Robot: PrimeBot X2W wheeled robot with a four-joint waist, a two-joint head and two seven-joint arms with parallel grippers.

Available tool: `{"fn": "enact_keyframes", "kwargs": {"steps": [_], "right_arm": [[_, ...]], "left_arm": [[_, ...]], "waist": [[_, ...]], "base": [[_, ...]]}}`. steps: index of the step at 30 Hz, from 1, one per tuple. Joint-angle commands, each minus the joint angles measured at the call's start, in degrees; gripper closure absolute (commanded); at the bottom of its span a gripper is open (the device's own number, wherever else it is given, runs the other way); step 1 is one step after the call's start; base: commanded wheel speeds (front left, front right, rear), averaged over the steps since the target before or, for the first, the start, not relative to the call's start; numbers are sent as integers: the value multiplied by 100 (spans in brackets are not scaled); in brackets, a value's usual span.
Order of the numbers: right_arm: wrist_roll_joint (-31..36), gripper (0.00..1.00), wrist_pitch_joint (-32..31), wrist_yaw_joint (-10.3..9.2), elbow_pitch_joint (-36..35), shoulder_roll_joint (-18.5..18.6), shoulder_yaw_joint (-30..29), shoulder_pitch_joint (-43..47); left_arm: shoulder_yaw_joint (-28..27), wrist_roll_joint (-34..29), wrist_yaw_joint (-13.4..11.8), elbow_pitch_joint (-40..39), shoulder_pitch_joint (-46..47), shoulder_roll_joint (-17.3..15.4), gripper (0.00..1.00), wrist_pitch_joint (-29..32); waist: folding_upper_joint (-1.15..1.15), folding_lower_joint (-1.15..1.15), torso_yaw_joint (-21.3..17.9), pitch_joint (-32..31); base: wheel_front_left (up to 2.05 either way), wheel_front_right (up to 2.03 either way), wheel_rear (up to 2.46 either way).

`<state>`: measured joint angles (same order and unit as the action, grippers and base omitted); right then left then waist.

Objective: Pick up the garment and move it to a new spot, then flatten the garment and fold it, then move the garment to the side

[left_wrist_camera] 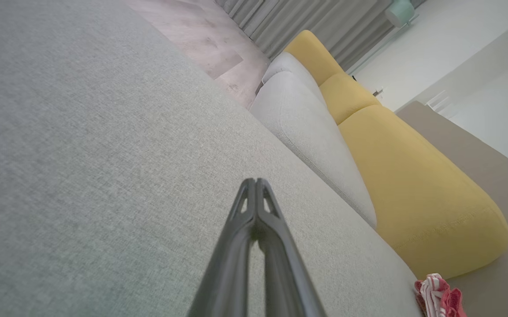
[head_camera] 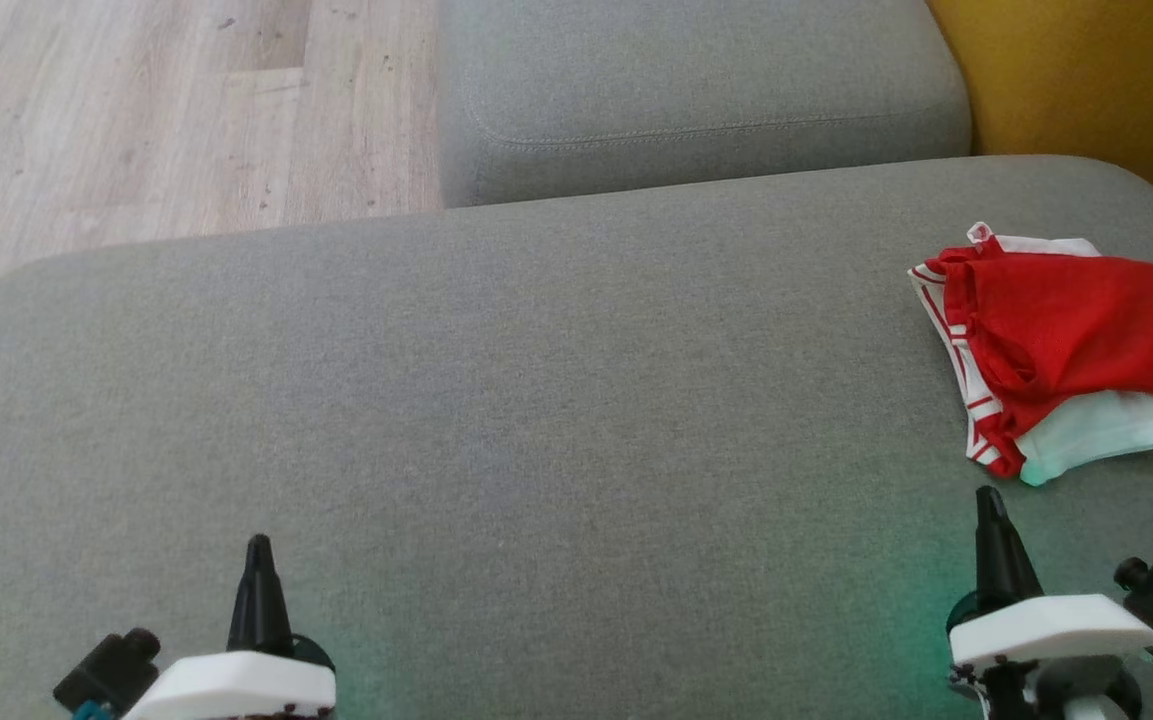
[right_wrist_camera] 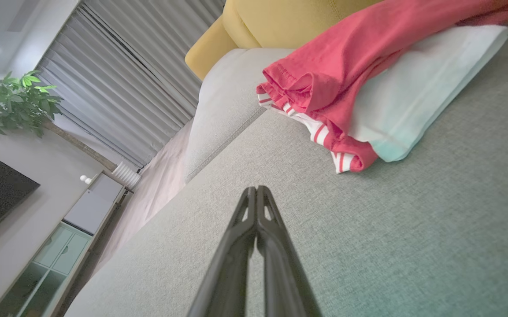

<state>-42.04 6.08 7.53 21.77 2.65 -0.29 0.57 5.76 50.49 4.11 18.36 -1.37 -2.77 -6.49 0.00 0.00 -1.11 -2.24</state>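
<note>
In the head view, the garment (head_camera: 1066, 340) lies at the far right end of the grey seat cushion (head_camera: 536, 400), close to its right border. It is a compact bundle in layers: red cloth on top, a striped hem on its left side, and a pale part showing underneath. The left gripper (head_camera: 258, 560) is at the near left of the cushion and the right gripper (head_camera: 991, 510) at the near right, just before the garment but apart from it.

In the left wrist view, the left gripper (left_wrist_camera: 255, 182) has its two fingers pressed together with nothing between them, above bare cushion (left_wrist_camera: 104, 154). The garment (left_wrist_camera: 439, 295) shows small at the cushion's far end.

In the right wrist view, the right gripper (right_wrist_camera: 256, 190) is also clenched on nothing. The garment (right_wrist_camera: 368, 79) is ahead of it on the cushion (right_wrist_camera: 412, 229), and its red layer hangs loosely over the pale one.

This scene fits a bundle that waits to be lifted, and equally a folded garment already put aside.

In my judgement the risks come from the loose layers and the near border. A pinch that takes only the red layer would pull the fold open. A push along the cushion could slide the bundle over the right border.
</note>
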Motion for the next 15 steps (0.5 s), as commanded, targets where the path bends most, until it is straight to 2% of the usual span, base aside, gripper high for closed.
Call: {"fn": "enact_keyframes", "kwargs": {"steps": [1, 15], "right_arm": [[-178, 100, -38, -2, -226, 15, 3, -299], [-1092, 100, -268, -2, -330, 16, -116, -371]], "left_arm": [[-148, 140, 39, -193, 299, -7, 100, 44], [-353, 901, 95, -237, 386, -8, 100, 281]], "waist": [[0, 0, 2, 4], [0, 0, 23, 49]], "base": [[0, 0, 0], [0, 0, 0]]}}
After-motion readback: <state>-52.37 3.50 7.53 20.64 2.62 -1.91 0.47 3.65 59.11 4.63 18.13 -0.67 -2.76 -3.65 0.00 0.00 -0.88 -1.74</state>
